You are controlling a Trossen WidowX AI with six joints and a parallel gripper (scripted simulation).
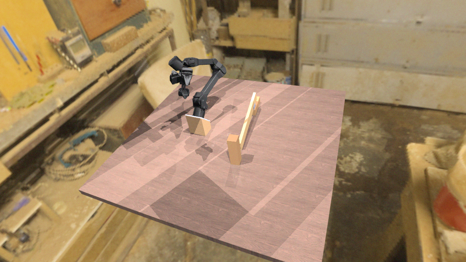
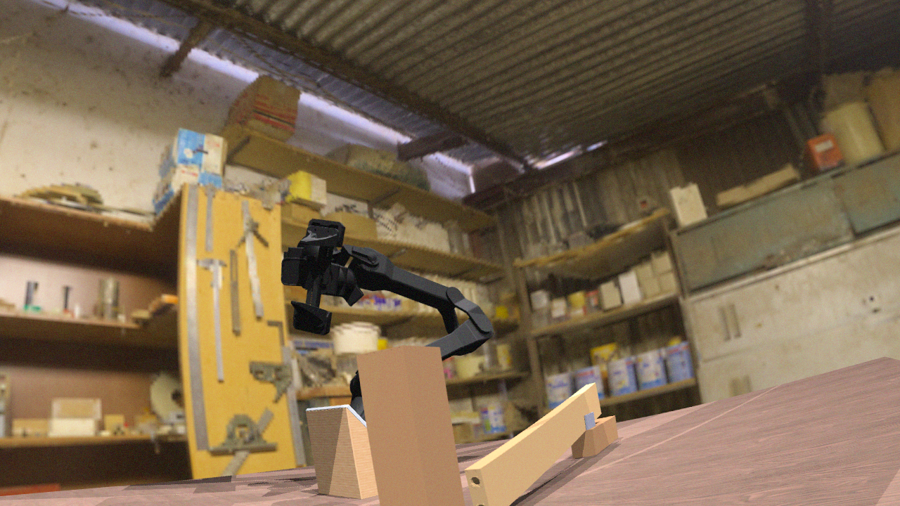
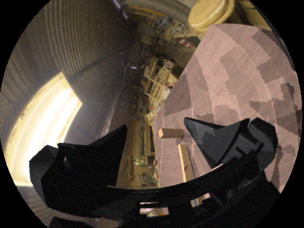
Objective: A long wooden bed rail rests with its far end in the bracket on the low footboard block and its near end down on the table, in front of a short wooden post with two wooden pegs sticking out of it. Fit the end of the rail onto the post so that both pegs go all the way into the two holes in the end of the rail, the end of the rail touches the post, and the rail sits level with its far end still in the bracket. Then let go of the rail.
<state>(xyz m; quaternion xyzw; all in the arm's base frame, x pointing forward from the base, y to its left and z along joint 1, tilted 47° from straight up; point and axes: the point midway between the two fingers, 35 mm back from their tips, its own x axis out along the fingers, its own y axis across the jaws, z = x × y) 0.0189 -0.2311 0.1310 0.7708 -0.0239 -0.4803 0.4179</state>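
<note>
Black fingers spread wide with nothing between them, my gripper [image 1: 184,83] [image 2: 314,277] [image 3: 156,123] hangs above the table [image 1: 293,130] [image 2: 755,440] [image 3: 202,88] at the far left, well apart from the rail [image 1: 247,120] [image 2: 534,443] [image 3: 185,163]. The rail slopes down from the bracket [image 2: 589,421] on the low block [image 1: 256,106] [image 2: 594,437] at its far end to its near end, low beside the upright post [image 1: 234,149] [image 2: 408,427] [image 3: 171,133]. I can see a hole in that near end; the pegs are hidden from me.
</note>
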